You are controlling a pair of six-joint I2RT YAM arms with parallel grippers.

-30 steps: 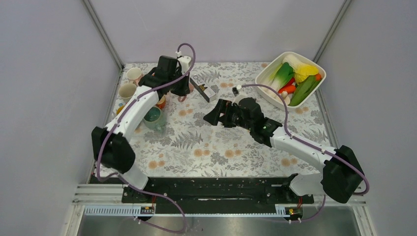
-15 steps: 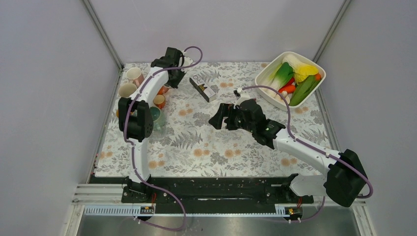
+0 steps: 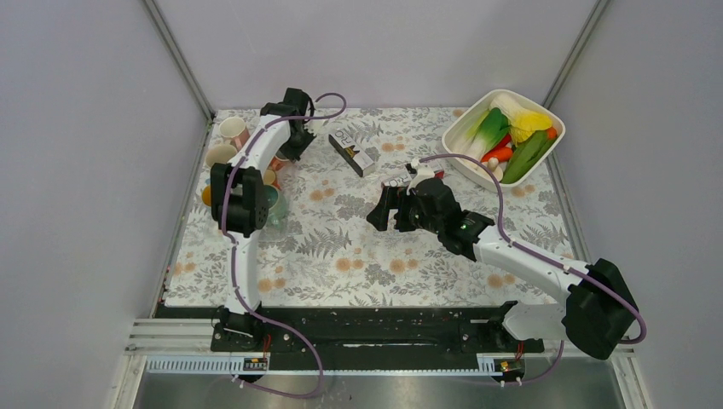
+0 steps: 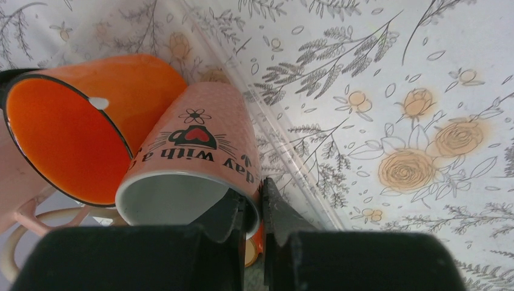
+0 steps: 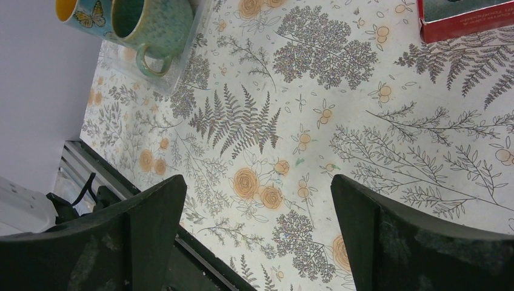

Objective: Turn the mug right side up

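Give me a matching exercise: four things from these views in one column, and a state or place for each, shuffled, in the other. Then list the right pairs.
Things:
1. pink mug
2. orange mug
3. teal mug
4. right end effector

States or places:
A. open, holding nothing
B. beside the butterfly mug
C. rim pinched by the left end effector
D. black-edged rim, next to the pink mug

Pairs: 1-C, 2-D, 3-B, 4-A
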